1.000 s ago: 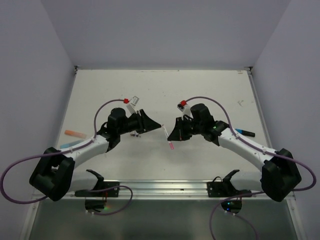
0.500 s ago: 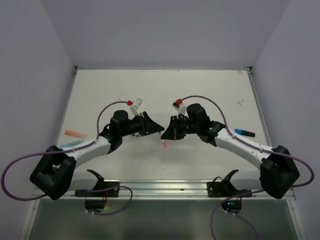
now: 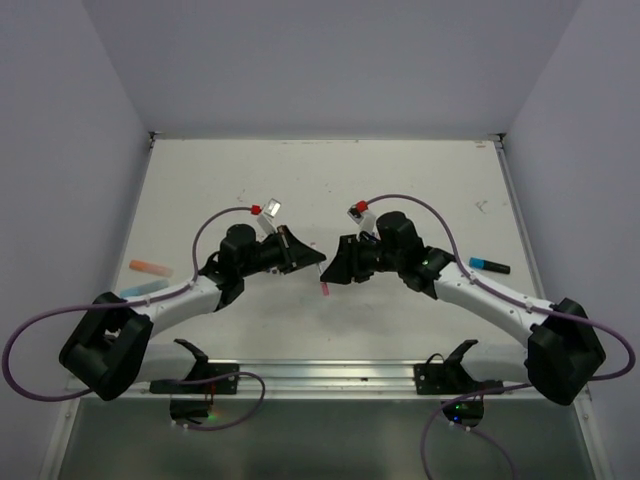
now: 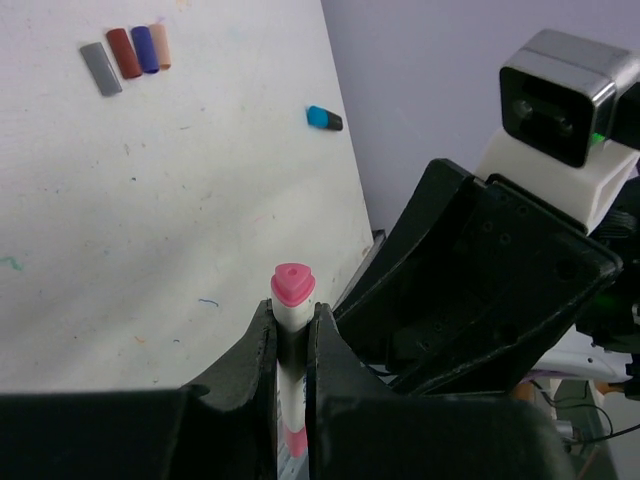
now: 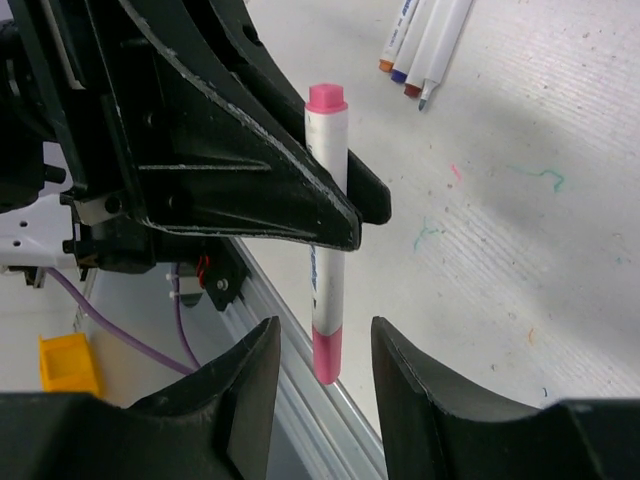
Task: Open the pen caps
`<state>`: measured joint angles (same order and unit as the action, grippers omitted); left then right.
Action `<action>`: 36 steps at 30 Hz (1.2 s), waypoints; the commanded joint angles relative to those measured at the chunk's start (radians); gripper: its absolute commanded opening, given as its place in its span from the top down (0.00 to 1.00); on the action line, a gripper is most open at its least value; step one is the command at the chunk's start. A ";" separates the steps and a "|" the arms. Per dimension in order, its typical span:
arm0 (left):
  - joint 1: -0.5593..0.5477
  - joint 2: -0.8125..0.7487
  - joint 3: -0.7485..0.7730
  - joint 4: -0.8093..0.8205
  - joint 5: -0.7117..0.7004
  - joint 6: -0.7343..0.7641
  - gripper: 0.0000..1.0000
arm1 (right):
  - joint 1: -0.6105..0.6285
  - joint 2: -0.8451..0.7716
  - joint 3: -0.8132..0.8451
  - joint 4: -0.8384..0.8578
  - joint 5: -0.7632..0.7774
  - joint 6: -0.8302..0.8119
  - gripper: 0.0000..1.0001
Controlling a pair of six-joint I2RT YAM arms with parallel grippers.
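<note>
A pen point(image 5: 326, 180) is clamped across its white barrel by the left tool point(image 4: 293, 322), whose jaws are pressed together on it. It is held clear of the counter point(image 4: 150, 200), over its middle. The barrel is gripped near mid-length so that both ends are left exposed: a pink end plug shows above the jaws, and the pink cap point(image 5: 327, 355) hangs below them.

The right tool point(image 5: 326, 328) is set facing the left one with its jaws apart, one finger on each side of the pink cap. No contact with the cap is seen in the right wrist view. This arrangement is judged to be the setup for a pull. The barrel is anchored by one arm so that the cap can be pinched by the other and drawn off along the pen's axis. A squeeze placed too high would land on the barrel rather than the cap, and an off-axis pull could twist the pen in the left jaws.

Four loose caps point(image 4: 128, 55) are lined up side by side farther out on the counter. Bare pens point(image 5: 425, 35) are grouped elsewhere, so part of the task is judged done. A marker point(image 3: 488, 265) with its blue cap on lies near the right edge.
</note>
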<state>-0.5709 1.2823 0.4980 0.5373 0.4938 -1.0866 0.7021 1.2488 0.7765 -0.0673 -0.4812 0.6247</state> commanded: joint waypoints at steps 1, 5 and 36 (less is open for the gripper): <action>-0.003 -0.035 -0.007 0.066 -0.050 -0.044 1.00 | 0.008 -0.025 -0.031 0.021 0.013 -0.011 0.56; -0.003 -0.037 -0.004 0.078 -0.052 -0.067 1.00 | 0.017 -0.006 -0.051 0.061 -0.007 0.009 0.62; 0.166 -0.032 -0.047 0.059 -0.090 -0.231 1.00 | 0.335 0.012 -0.112 -0.164 0.515 -0.006 1.00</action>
<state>-0.4755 1.2484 0.4385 0.4835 0.5098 -1.2423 0.9802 1.2663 0.7136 0.0097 -0.0597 0.6552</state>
